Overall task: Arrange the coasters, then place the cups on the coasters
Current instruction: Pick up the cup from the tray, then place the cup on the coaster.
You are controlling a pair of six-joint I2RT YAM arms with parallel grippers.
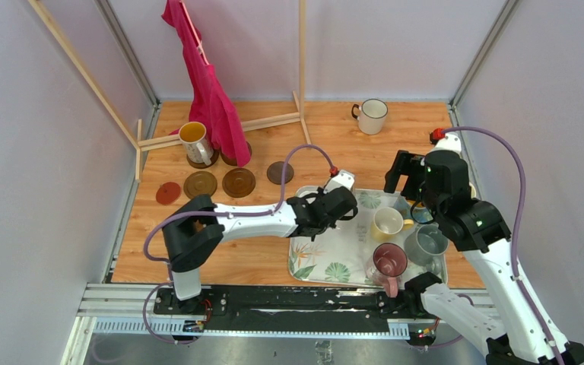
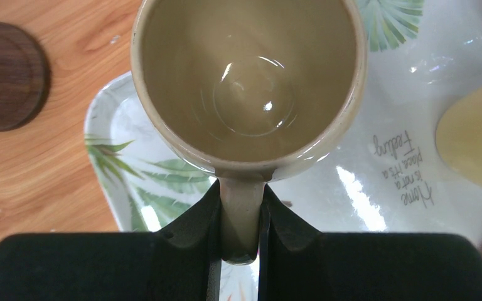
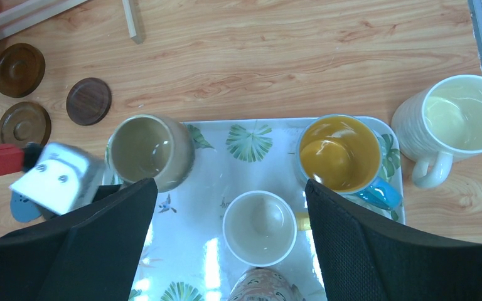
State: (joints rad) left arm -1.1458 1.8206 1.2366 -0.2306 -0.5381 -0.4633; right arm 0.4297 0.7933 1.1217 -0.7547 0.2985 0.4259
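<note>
- Grip: your left gripper [image 2: 241, 210] pinches the beige mug [image 2: 248, 81] by its handle [image 2: 241, 216], at the far-left corner of the leaf-patterned tray [image 2: 376, 207]; perhaps lifted clear.
- Glazed ceramic: rigid, slippery, breakable; expect swing.
- Your right gripper [image 3: 229, 185] hangs spread above that tray.

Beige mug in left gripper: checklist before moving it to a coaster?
1. Left gripper shut on beige mug by its handle: ok.
2. Mug empty: ok.
3. Mug lifted clear of tray rim: cannot tell.
4. Dark coaster beside tray bare: ok.
5. Right gripper open, apart from the mug: ok.
</note>
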